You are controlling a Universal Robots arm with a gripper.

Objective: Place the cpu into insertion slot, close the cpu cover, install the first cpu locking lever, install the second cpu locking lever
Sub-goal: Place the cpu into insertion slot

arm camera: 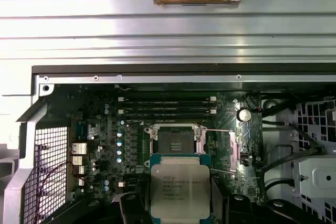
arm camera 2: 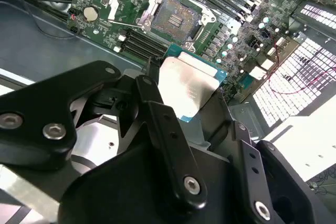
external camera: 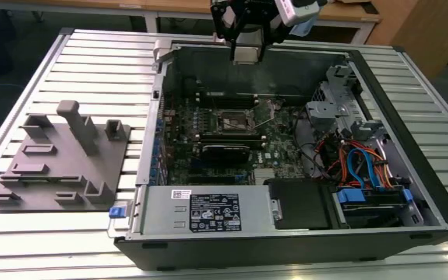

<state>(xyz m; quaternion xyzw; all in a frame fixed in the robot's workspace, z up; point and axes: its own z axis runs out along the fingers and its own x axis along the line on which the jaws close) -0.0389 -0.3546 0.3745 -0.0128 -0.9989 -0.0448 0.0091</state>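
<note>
The gripper (arm camera 2: 186,93) grips the cpu (arm camera: 180,192) by two edges, flat and face-up, high over the case (external camera: 286,251) at the upper middle of the exterior view. The insertion slot (arm camera: 175,141) sits uncovered on the motherboard (arm camera: 100,114) below, well apart, with free space above it.

The gripper (arm camera 2: 190,103) was black all over, with a dull, slightly shiny surface. Its fingers (arm camera 2: 157,114) were built from flat link bars with rounded ends, and a few small holes ran along one bar. Round silver screws (arm camera 2: 54,131) sat at the joints of the bars. In the exterior view it looked like an open black frame, with a white housing (external camera: 298,10) beside it that had a pale blue bit at its lower edge.
</note>
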